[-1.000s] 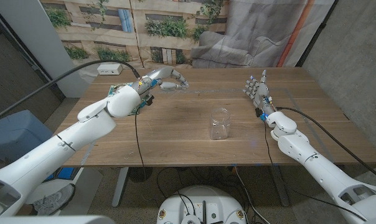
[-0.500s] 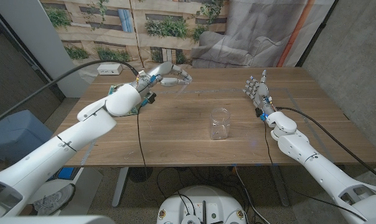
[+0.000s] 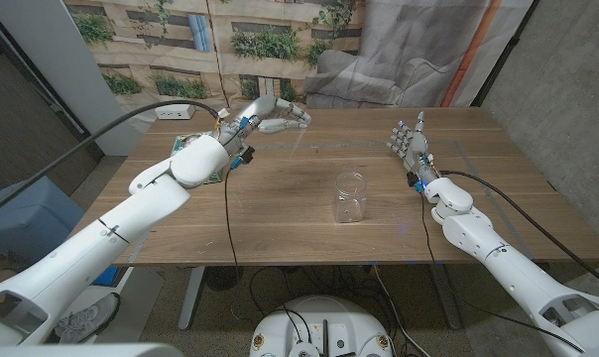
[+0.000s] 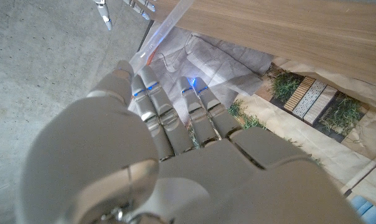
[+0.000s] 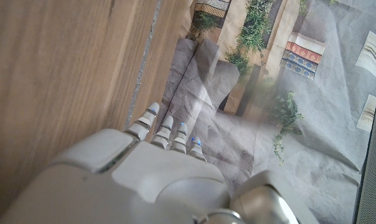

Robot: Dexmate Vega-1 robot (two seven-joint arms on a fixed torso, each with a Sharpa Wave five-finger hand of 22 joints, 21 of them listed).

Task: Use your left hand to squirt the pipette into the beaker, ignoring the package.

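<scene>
My left hand (image 3: 276, 116) hovers over far table edge, fingers curled, grip contents unclear to me. Right hand (image 3: 411, 142) upright on edge, fingers spread. Clear glass beaker (image 3: 351, 195) stands mid-table on grained wooden table (image 3: 280, 213).

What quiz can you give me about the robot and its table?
1. True or false: the beaker is lying on its side.
2. Where is the beaker? A: on the wooden table, B: on a chair, C: on the floor.
3. Fill in the gap: the right hand is holding ____.

Key: 1 false, it stands upright. 2 A. 3 nothing.
</scene>
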